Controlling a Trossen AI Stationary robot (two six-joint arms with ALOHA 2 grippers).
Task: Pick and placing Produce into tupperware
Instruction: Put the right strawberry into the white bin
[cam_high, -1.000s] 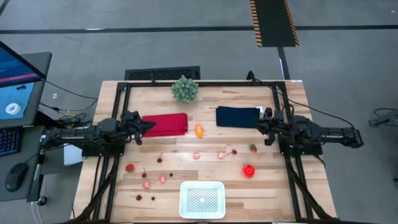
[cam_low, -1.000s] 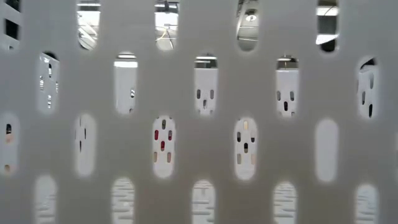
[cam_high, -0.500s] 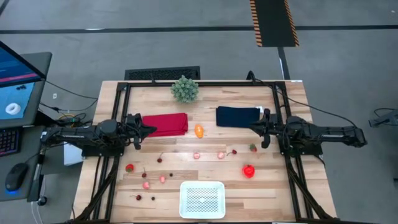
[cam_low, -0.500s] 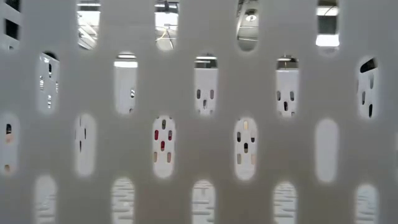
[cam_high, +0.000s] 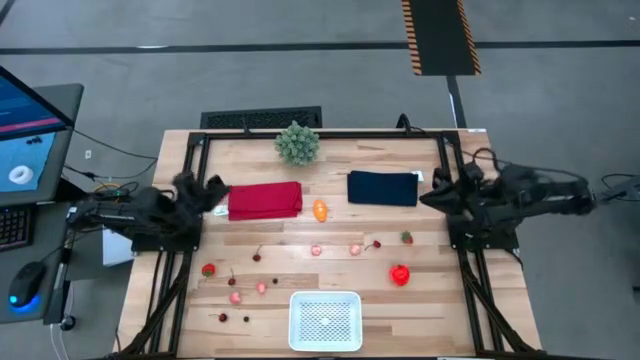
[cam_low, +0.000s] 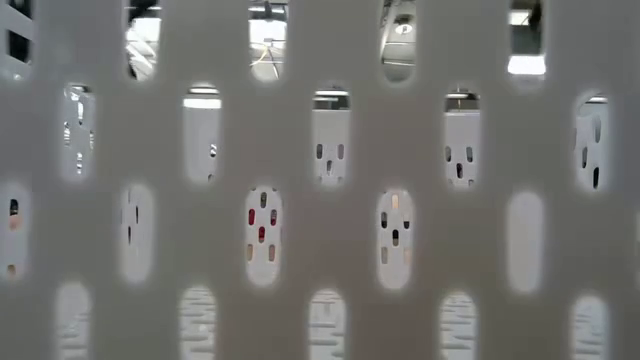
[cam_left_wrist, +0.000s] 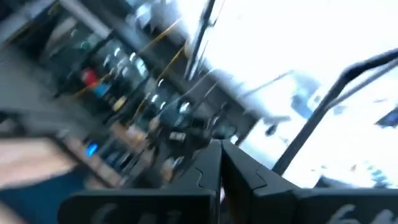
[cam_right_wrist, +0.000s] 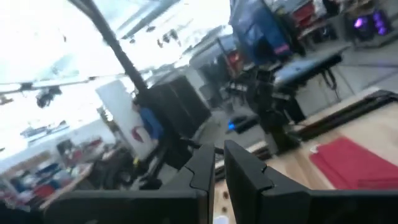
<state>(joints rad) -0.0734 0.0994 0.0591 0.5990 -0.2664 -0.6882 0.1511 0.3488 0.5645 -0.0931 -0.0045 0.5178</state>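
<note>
Tiny produce pieces lie scattered on the wooden table: an orange piece (cam_high: 319, 211), a red pepper (cam_high: 400, 275), strawberries (cam_high: 208, 268) (cam_high: 407, 237), pinkish pieces (cam_high: 317, 250) (cam_high: 261, 287) and dark cherries (cam_high: 222, 317). The white square tupperware (cam_high: 325, 320) stands at the near edge, and its slotted wall (cam_low: 320, 250) fills the low view. My left gripper (cam_high: 212, 190) hovers by the red cloth's left end, shut and holding nothing. My right gripper (cam_high: 433, 195) hovers by the navy cloth's right end, slightly open and holding nothing. Both wrist views look out into the room past my fingers (cam_left_wrist: 221, 171) (cam_right_wrist: 217, 168).
A red folded cloth (cam_high: 265, 200) and a navy folded cloth (cam_high: 382, 188) lie across the table's middle, with a bushy green plant (cam_high: 297, 143) at the far edge. Black frame rails (cam_high: 190, 260) (cam_high: 470, 270) run along both sides. A monitor and a mouse sit off the table's left.
Both grippers have pulled back from the cloths toward their own table sides, the left toward the left edge and the right toward the right edge. Both arms now look raised and blurred. No produce or cloth has shifted.
</note>
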